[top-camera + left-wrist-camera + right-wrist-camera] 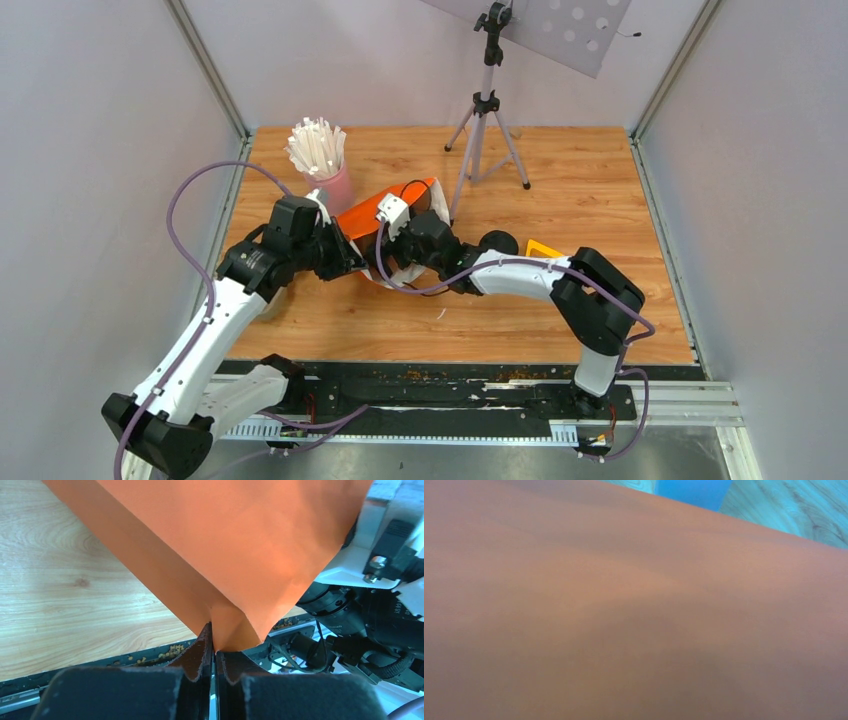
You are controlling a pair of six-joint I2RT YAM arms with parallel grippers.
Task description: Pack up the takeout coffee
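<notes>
Coffee is not showing in any view, so its place cannot be told; it may be sitting inside or behind the orange paper bag (372, 214), which is lying tilted at mid-table with what appears to be its mouth end facing the right arm (520, 270).

Left gripper (214, 639) is pinching a folded corner of the bag, jaws closed flat on the paper, and is holding that corner above the wooden table (75, 580).

Right gripper is reaching in from the opposite side (its own camera is showing almost nothing but orange paper), so its fingers are hidden. How they are standing, and whether they are gripping anything, cannot be told.

Judgement: the coming move is turning on the bag's long axis, which is running from the left gripper's pinch toward the right arm. The right arm is the one nearer the mouth end.

Pink cup of white sticks (333, 187) is standing just behind the bag.
</notes>
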